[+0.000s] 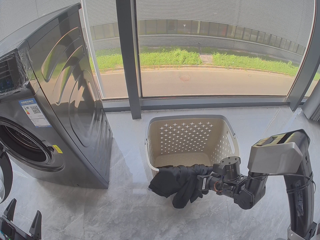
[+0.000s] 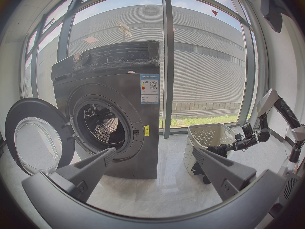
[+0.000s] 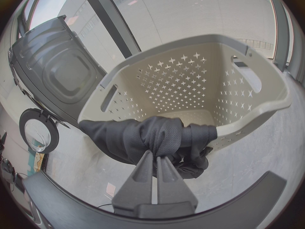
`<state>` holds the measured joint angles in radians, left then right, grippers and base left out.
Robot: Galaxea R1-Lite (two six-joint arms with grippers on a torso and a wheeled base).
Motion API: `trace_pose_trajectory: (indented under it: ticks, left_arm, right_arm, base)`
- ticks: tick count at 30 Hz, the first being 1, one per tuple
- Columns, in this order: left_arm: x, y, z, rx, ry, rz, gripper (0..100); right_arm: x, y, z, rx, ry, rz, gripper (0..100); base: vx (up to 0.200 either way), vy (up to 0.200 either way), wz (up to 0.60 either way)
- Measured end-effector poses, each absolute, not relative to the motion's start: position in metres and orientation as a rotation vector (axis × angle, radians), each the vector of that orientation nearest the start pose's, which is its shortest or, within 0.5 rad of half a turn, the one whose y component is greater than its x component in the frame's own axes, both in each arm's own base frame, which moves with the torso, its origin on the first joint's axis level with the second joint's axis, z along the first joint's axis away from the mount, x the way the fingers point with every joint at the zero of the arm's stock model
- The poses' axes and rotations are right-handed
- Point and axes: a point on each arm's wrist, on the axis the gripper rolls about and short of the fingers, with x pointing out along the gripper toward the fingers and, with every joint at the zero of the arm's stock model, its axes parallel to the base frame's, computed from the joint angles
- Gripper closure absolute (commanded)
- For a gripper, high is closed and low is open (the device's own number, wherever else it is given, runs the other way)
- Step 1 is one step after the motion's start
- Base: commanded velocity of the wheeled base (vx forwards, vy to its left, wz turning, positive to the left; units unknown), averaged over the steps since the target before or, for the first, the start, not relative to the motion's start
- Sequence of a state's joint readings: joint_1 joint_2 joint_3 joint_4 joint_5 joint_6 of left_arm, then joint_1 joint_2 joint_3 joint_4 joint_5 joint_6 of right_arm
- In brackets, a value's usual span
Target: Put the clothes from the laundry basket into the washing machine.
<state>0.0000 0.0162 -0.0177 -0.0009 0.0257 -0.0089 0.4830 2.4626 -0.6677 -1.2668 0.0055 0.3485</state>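
A black garment [image 1: 178,184] hangs over the near rim of the cream laundry basket [image 1: 186,134], drooping outside it toward the floor. My right gripper [image 1: 199,183] is shut on the black garment [image 3: 149,139] at the basket's [image 3: 197,80] front edge. The basket's floor looks bare. The dark grey washing machine [image 1: 56,94] stands at the left with its round door [image 2: 35,137] swung open and the drum [image 2: 101,126] showing. My left gripper [image 1: 22,217] stays low at the near left, open, in front of the washer; its fingers [image 2: 92,169] hold nothing.
A large window with a dark pillar [image 1: 128,50] runs behind the basket and washer. Pale marble floor [image 1: 110,210] lies open between the washer and the basket. The basket [image 2: 208,137] sits to the right of the machine [image 2: 127,89].
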Motion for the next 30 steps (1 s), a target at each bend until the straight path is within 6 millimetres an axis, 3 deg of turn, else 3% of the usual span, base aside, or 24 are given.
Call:
trace_pose_trajectory:
  ticks: [5,20,24,30]
  left_arm:
    - [-0.023,0.001,0.081,-0.009,-0.002,0.025,0]
    - [-0.023,0.001,0.081,-0.009,-0.002,0.026,0]
    - [-0.023,0.001,0.081,-0.009,-0.002,0.025,0]
    - [-0.023,0.001,0.081,-0.009,-0.002,0.026,0]
  right_arm:
    - [0.308,0.164,-0.032,0.224,0.529,0.400,100]
    - [0.266,0.147,0.056,0.294,0.300,0.464,100]
    - [0.255,0.146,0.066,0.315,0.288,0.481,100]
    - [0.247,0.145,0.065,0.309,0.307,0.486,100]
  base:
    - [0.000,0.000,0.00]
    - [0.000,0.000,0.00]
    - [0.000,0.000,0.00]
    - [0.000,0.000,0.00]
